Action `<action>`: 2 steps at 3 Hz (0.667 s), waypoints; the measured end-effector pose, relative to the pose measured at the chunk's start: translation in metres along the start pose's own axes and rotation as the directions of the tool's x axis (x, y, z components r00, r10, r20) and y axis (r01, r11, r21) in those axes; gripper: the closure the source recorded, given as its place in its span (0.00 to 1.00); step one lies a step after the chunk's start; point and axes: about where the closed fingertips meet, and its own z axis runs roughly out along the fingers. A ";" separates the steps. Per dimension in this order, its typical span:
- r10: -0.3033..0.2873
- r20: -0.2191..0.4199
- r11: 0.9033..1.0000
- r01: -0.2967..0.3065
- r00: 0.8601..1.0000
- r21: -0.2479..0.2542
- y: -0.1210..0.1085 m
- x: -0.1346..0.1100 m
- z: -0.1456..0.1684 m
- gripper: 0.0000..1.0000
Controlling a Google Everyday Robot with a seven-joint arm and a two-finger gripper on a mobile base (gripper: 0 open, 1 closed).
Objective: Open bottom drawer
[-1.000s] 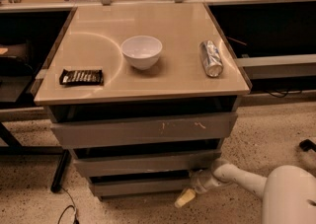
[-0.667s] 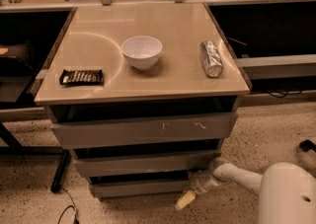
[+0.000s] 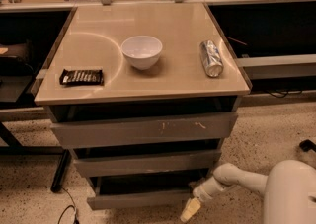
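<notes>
At six o'clock, the white arm's pale hand (image 3: 190, 210), whose grip state I cannot tell, sits just beside the right end of the slim flat grey bottom drawer (image 3: 133, 200), lowest under the beige bench (image 3: 148, 82), with a white round bowl (image 3: 141, 52) towards twelve.

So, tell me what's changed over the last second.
The bottom drawer has slid out a little toward the camera, and the tool at its right front corner drew back with it. The bowl, can, snack bar, top drawer and middle drawer stayed put.

Three drawers (image 3: 148, 163), one bowl (image 3: 141, 52), can (image 3: 211, 58), snack bar (image 3: 81, 77), end effector (image 3: 190, 210) beside the bottom drawer (image 3: 138, 199).
</notes>
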 end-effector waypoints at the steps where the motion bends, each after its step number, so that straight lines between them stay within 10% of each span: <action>1: 0.033 -0.023 0.999 -0.034 0.999 -0.038 0.036 0.013 -0.015 0.00; 2: 0.033 -0.023 0.999 -0.034 0.999 -0.040 0.037 0.014 -0.015 0.00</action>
